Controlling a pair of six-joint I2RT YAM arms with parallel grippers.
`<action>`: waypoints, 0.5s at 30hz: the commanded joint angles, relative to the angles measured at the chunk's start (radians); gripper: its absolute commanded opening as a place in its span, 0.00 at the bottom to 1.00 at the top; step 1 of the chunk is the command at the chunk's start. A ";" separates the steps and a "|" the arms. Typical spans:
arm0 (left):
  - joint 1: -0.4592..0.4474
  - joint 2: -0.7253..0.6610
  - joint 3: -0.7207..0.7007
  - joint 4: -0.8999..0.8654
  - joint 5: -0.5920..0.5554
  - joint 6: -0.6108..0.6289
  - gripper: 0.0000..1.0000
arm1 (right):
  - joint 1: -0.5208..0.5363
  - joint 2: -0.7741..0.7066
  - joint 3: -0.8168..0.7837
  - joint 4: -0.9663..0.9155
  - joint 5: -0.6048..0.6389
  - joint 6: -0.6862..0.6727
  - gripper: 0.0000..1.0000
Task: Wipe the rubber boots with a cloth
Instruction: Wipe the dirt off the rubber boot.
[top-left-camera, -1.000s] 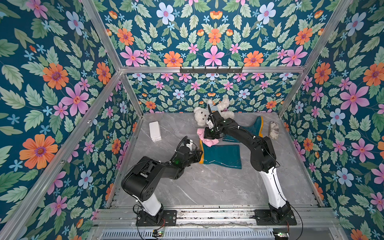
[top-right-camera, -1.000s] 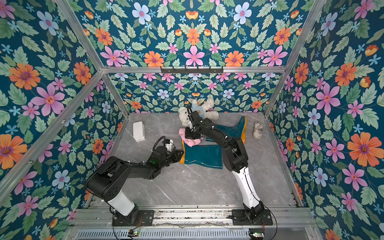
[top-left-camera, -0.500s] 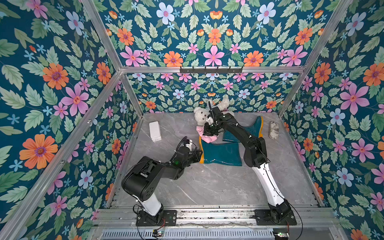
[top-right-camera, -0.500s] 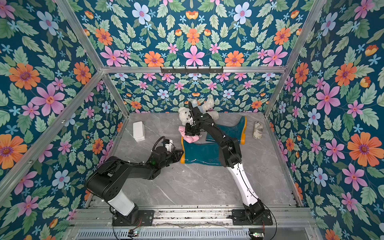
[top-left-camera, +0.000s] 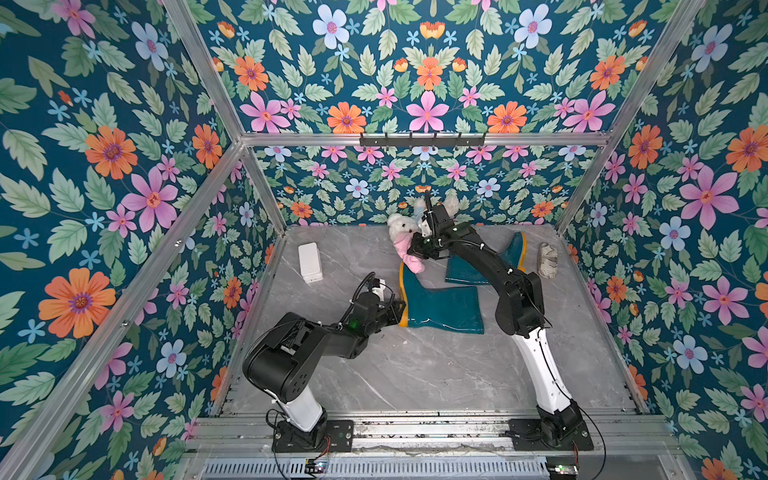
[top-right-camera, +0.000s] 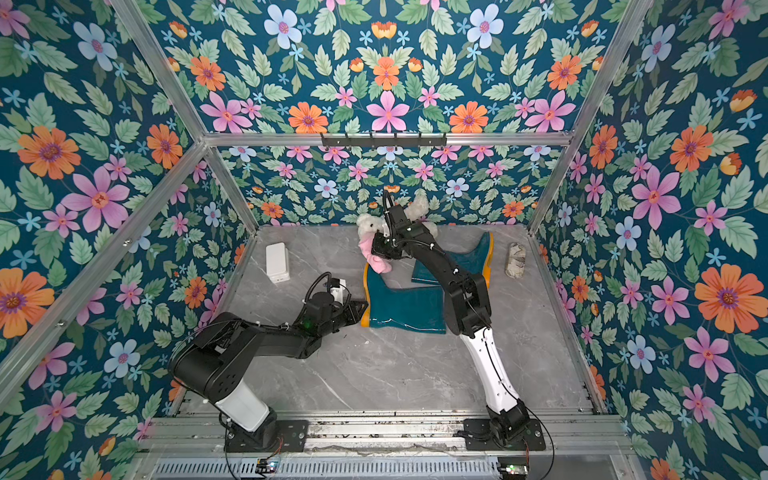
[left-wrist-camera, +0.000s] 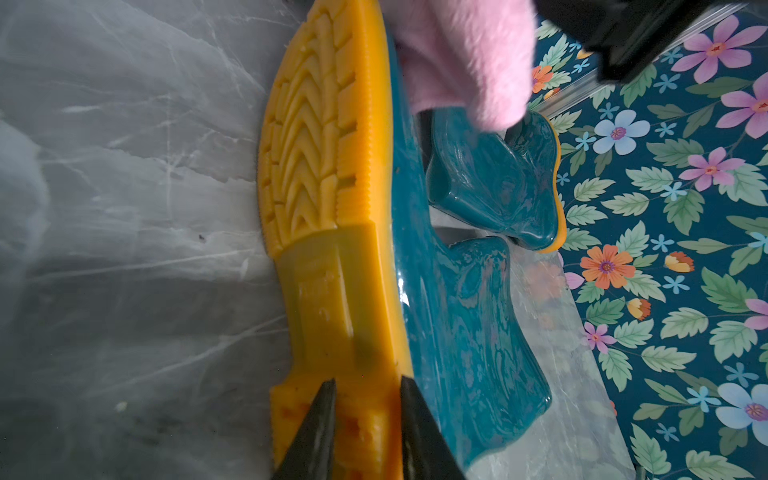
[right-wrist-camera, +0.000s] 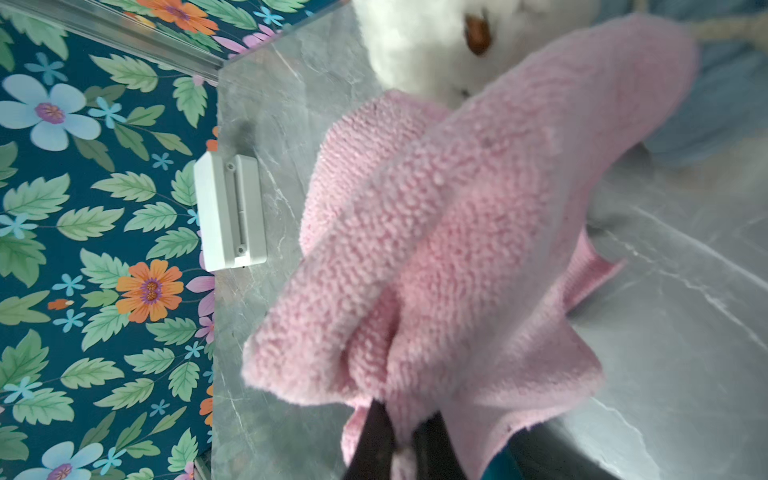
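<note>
— Well, the right gripper (top-left-camera: 417, 249) has come up off the near boot (top-left-camera: 444, 305). A second ago the cloth (top-left-camera: 407, 253) lay on the toe. Now it dangles from the pinched-shut fingers, up by the teddy bear (top-left-camera: 397, 226).
— And the left gripper (top-left-camera: 399, 309)?
— Hasn't budged. It's narrowed onto the heel of that boot's yellow sole, with the boot lying on its side on the table (top-left-camera: 415, 374).
— Does the cloth touch the boot?
— Its lower end hangs at the toe, but from above I can't tell. The left wrist view has the cloth (left-wrist-camera: 465, 62) over the toe's teal upper. It also shows the sole's tread and both fingertips (left-wrist-camera: 320, 411) astride the heel, which the top views hide.
— The other boot?
— The far boot (top-left-camera: 515, 249) lies behind the right arm, near the rag bundle (top-left-camera: 546, 259). The right wrist view is mostly cloth bunched in the jaws, with the bear's face behind it and the white box (right-wrist-camera: 230, 212) by the wall.
</note>
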 joint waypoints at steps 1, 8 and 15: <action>-0.007 0.036 -0.013 -0.516 0.023 0.036 0.28 | -0.001 0.010 -0.013 -0.042 -0.032 0.060 0.00; -0.007 0.032 -0.004 -0.523 0.020 0.037 0.27 | -0.005 -0.052 -0.179 -0.099 -0.048 0.042 0.00; -0.007 0.034 -0.012 -0.518 0.020 0.036 0.27 | -0.038 -0.148 -0.386 -0.148 -0.024 -0.052 0.00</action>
